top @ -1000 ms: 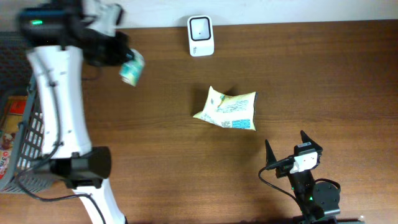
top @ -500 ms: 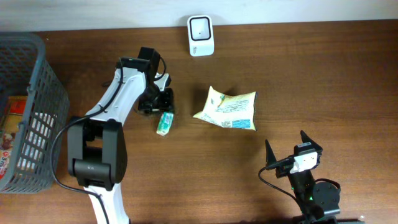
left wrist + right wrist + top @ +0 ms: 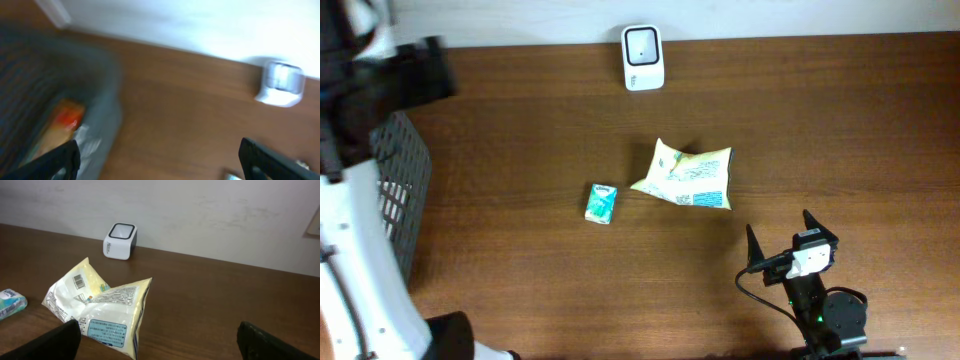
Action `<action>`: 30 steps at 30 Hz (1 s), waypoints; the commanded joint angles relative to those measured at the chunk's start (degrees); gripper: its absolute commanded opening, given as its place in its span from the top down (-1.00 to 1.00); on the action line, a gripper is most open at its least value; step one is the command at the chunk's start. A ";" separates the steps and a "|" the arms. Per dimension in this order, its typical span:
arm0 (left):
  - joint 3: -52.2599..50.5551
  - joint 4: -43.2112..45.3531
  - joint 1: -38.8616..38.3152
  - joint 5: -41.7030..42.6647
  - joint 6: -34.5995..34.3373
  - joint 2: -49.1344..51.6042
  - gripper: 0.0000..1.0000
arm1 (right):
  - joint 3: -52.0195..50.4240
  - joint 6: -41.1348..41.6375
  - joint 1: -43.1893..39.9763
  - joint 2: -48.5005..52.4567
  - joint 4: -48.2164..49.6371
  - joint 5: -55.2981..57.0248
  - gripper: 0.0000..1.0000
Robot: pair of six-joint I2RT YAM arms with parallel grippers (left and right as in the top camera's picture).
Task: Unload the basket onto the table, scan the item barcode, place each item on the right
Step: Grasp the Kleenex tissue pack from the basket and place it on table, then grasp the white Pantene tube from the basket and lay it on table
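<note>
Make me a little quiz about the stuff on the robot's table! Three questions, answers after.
1. True or false: the yellow bag lies inside the basket.
2. Which sits closest to the wall? A) white scanner B) yellow bag C) small teal packet
3. Fill in: the jaws of the right gripper are ____.
Key: 1. False, it lies on the table, outside the basket. 2. A; the packet lies beside the bag, mid-table. 3. Open, holding nothing.
</note>
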 commanded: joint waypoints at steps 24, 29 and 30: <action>-48.57 26.29 39.56 18.64 33.40 16.39 -0.72 | -0.52 -0.39 -0.42 -0.44 0.04 0.28 -0.97; -53.86 29.29 39.54 17.68 33.38 16.83 -0.53 | -0.52 -0.39 -0.42 -0.44 0.04 0.28 -0.97; -55.06 30.16 39.54 17.07 33.38 16.83 -0.53 | -0.52 -0.39 -0.42 -0.44 0.04 0.28 -0.97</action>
